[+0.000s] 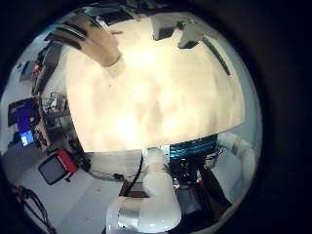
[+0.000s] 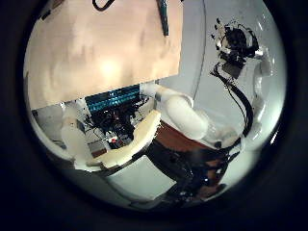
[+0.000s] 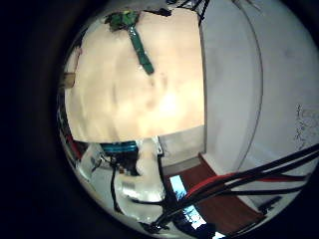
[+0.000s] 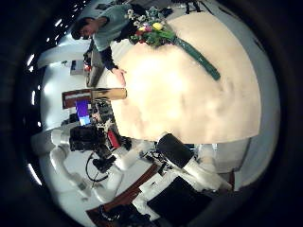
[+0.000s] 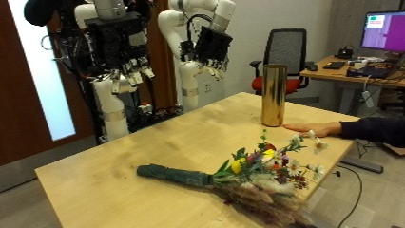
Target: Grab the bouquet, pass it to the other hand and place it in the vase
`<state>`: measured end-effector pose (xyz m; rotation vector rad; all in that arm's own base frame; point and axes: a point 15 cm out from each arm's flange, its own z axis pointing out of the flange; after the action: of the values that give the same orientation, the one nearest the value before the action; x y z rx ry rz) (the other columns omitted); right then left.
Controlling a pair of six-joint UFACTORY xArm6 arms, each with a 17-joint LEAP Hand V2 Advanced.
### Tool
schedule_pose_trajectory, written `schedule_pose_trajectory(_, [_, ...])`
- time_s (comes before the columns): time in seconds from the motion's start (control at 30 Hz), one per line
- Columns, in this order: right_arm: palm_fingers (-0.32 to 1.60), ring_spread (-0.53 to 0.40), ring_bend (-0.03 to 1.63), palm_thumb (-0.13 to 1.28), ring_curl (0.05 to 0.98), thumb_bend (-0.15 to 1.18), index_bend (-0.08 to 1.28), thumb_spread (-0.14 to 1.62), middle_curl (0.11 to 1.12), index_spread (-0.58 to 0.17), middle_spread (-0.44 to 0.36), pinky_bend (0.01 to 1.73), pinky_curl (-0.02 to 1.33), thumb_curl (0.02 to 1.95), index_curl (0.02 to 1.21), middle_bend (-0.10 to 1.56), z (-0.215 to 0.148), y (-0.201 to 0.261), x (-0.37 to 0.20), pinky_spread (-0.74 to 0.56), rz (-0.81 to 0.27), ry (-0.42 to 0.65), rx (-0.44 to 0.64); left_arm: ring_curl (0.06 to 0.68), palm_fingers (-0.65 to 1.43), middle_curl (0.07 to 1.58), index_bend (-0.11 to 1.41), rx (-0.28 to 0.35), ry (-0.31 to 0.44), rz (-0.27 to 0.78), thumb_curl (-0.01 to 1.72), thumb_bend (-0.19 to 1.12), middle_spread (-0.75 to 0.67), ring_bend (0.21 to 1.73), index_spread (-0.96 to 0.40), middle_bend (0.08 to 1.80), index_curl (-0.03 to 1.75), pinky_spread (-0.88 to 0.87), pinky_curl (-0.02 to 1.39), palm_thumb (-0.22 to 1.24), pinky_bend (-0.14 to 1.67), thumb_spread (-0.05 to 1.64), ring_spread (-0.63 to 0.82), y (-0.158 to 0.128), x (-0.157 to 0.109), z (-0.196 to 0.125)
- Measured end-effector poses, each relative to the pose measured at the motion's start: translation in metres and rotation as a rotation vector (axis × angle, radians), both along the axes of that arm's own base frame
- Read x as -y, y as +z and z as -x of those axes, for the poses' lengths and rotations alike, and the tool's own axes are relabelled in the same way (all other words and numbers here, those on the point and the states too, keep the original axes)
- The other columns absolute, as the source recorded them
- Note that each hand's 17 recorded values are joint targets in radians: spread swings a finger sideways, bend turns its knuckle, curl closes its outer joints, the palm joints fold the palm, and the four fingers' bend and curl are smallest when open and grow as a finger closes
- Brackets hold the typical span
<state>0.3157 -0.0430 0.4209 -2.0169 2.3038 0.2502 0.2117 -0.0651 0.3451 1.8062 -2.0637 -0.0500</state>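
Outside view: fingers of the left hand (image 5: pixel 126 65) and the right hand (image 5: pixel 209 46) hanging loose and fairly straight, closed on nothing, both raised well above the table (image 5: pixel 102 180) and well apart from anything on it. Lying flat on the near part of that table, the bouquet (image 5: pixel 260 169), blossoms toward the table's edge and green-wrapped stem (image 5: pixel 175 175) pointing back along the top. Standing upright farther along, apart from the flowers, the tall gold vase (image 5: pixel 272 95). In the right thumb side palm view, the same bouquet (image 4: pixel 166 36) at the far end of the tabletop.

Likely trouble from here:
- Closing on the blossoms instead of the wrapped stem: crushed or shed flowers, and a top-heavy hold prone to swinging.
- Pressing straight down on a thin stem lying flat: fingertips jamming against the wood, or the bundle rolling away.
- Nudging the bouquet outward while grasping: flower heads already near the edge, so probably a slide off the table.
- Releasing too soon at the hand-over: a drop.
- Approaching the narrow, tall vase off-centre: a knock and a tip-over.
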Motion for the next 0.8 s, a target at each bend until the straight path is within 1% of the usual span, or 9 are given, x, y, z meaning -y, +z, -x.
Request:
schedule_pose_trajectory(0.23, [0.18,0.217,0.46,0.49,0.200,-0.02,0.16,1.11,0.33,-0.228,0.185,0.54,0.23,0.32,0.27,0.24,-0.005,-0.005,-0.007,0.44,-0.013,0.011,-0.014,0.168,0.25,0.34,0.16,-0.002,-0.004,0.000,0.30,-0.03,0.36,0.53,0.23,0.24,0.31,0.50,0.30,0.34,0.19,0.93,0.52,0.000,0.000,0.001])
schedule_pose_trajectory(0.37, [0.23,0.205,0.50,0.49,0.210,-0.02,0.14,1.12,0.33,-0.225,0.175,0.55,0.23,0.32,0.26,0.26,-0.007,-0.009,-0.008,0.42,-0.017,0.011,-0.024,0.167,0.24,0.34,0.16,-0.004,-0.022,-0.007,0.30,-0.03,0.36,0.52,0.23,0.24,0.31,0.50,0.30,0.34,0.19,0.93,0.52,-0.001,0.002,0.001])
schedule_pose_trajectory(0.47, [0.26,0.195,0.52,0.49,0.214,-0.02,0.15,1.12,0.34,-0.211,0.167,0.55,0.23,0.32,0.26,0.29,-0.007,-0.008,-0.007,0.41,-0.016,-0.002,-0.024,0.167,0.23,0.34,0.17,0.004,-0.065,-0.031,0.30,-0.03,0.33,0.51,0.23,0.23,0.32,0.49,0.30,0.34,0.20,0.93,0.51,-0.001,0.002,0.001])
schedule_pose_trajectory(0.5, [0.29,0.194,0.53,0.49,0.213,-0.02,0.17,1.13,0.34,-0.206,0.157,0.54,0.23,0.32,0.26,0.30,-0.007,-0.009,-0.007,0.41,-0.016,-0.010,-0.028,0.166,0.23,0.34,0.18,0.009,-0.073,-0.041,0.30,-0.03,0.37,0.51,0.23,0.22,0.32,0.50,0.30,0.34,0.20,0.93,0.51,0.000,0.001,0.000])
schedule_pose_trajectory(0.53, [0.31,0.195,0.54,0.48,0.213,-0.02,0.17,1.13,0.34,-0.197,0.162,0.53,0.22,0.32,0.26,0.31,-0.007,-0.010,-0.007,0.41,-0.016,-0.018,-0.032,0.165,0.24,0.34,0.17,0.011,-0.085,-0.048,0.30,-0.03,0.35,0.51,0.23,0.24,0.32,0.50,0.30,0.34,0.20,0.93,0.52,0.001,0.001,-0.001])
schedule_pose_trajectory(0.6, [0.31,0.194,0.55,0.49,0.214,-0.02,0.16,1.13,0.34,-0.187,0.165,0.54,0.22,0.33,0.27,0.31,-0.012,-0.016,-0.006,0.40,-0.016,-0.051,-0.050,0.168,0.24,0.34,0.17,0.011,-0.109,-0.058,0.30,-0.03,0.34,0.52,0.23,0.24,0.32,0.50,0.30,0.34,0.20,0.93,0.51,0.000,0.001,-0.001])
schedule_pose_trajectory(0.63, [0.34,0.180,0.57,0.49,0.213,-0.02,0.16,1.13,0.34,-0.189,0.152,0.53,0.22,0.33,0.27,0.33,-0.015,-0.020,-0.005,0.40,-0.017,-0.071,-0.064,0.169,0.24,0.34,0.17,0.013,-0.124,-0.060,0.30,-0.03,0.33,0.52,0.22,0.24,0.32,0.50,0.30,0.34,0.20,0.93,0.51,0.000,0.000,-0.001])
schedule_pose_trajectory(0.73, [0.37,0.164,0.57,0.49,0.208,-0.02,0.17,1.13,0.35,-0.180,0.166,0.51,0.21,0.33,0.27,0.37,-0.024,-0.034,-0.002,0.39,-0.022,-0.098,-0.102,0.168,0.23,0.34,0.18,0.019,-0.144,-0.063,0.30,-0.03,0.33,0.51,0.22,0.23,0.32,0.50,0.30,0.34,0.20,0.93,0.51,-0.001,-0.002,-0.003])
schedule_pose_trajectory(0.8, [0.35,0.154,0.61,0.49,0.216,-0.02,0.15,1.13,0.34,-0.147,0.197,0.53,0.21,0.33,0.27,0.34,-0.030,-0.044,0.001,0.37,-0.029,-0.111,-0.130,0.167,0.23,0.34,0.18,0.025,-0.154,-0.061,0.30,-0.03,0.34,0.50,0.22,0.23,0.33,0.50,0.29,0.34,0.19,0.93,0.51,-0.001,-0.002,-0.008])
